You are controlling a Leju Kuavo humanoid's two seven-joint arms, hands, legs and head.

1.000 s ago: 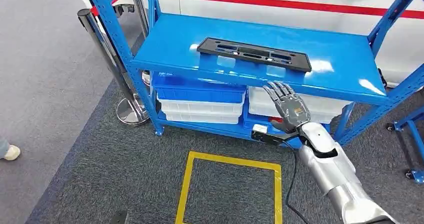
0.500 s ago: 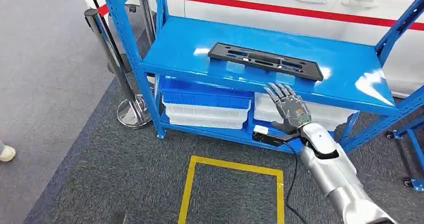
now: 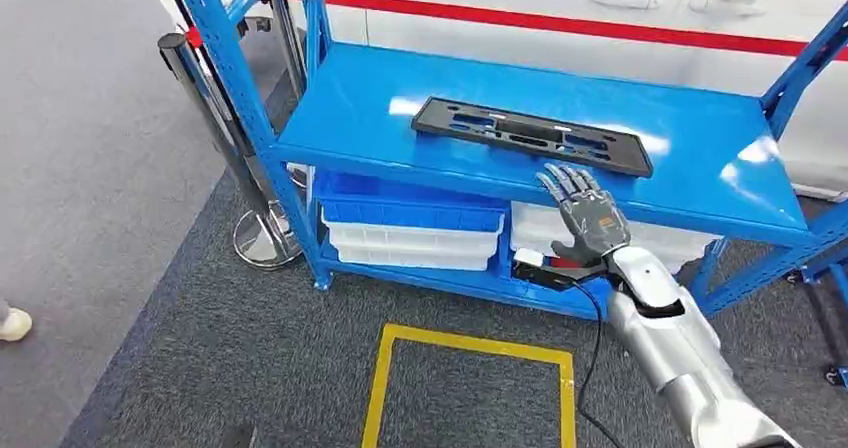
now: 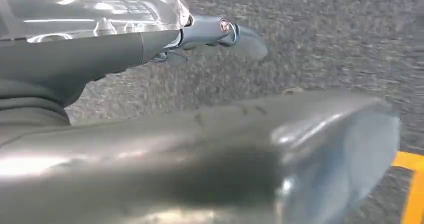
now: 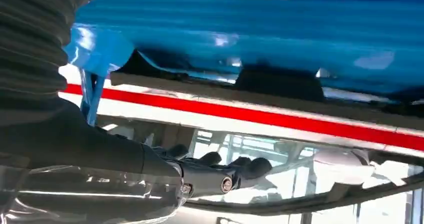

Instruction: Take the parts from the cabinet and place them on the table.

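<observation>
A long flat black part (image 3: 530, 135) with slots lies on the top board of the blue shelf (image 3: 370, 98), close to its front edge. My right hand (image 3: 588, 215) is raised just in front of that edge, below the part, fingers spread and holding nothing. Its fingertips reach the height of the shelf's front lip. In the right wrist view the same hand (image 5: 200, 176) is seen under the blue shelf edge (image 5: 250, 29). My left hand (image 4: 125, 134) hangs over grey carpet, its fingers apart and nothing in it.
Under the top board sit a blue bin (image 3: 405, 200) and white bins (image 3: 405, 243). A black box with a cable (image 3: 545, 268) is mounted on my right wrist. A chrome post (image 3: 215, 128) stands left of the shelf. A yellow tape square (image 3: 470, 343) marks the carpet.
The camera has shifted a little. My right hand has barely moved and is still at the level of the top board's front lip. The black part has not moved.
</observation>
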